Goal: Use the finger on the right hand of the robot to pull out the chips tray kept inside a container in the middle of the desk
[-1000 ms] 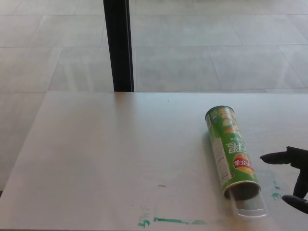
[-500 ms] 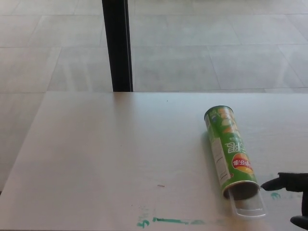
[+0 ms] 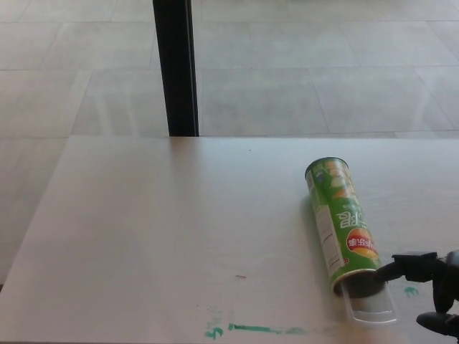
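A green chips can (image 3: 342,223) lies on its side on the pale desk (image 3: 179,229), its open mouth toward the front edge. A clear plastic tray (image 3: 371,304) sticks a little way out of that mouth. My right hand (image 3: 430,290) comes in at the lower right, open, with one black finger (image 3: 400,269) stretched left so its tip reaches the can's rim just above the tray. A second finger (image 3: 439,324) shows lower down, apart from the first. My left hand is out of sight.
Green tape marks (image 3: 258,330) run along the desk's front edge and a small one (image 3: 410,291) lies beside the tray. A black post (image 3: 176,68) stands behind the desk's far edge, over a tiled floor.
My right hand has dropped: the stretched finger went from beside the can's middle down to its open mouth. The can and tray have stayed put.
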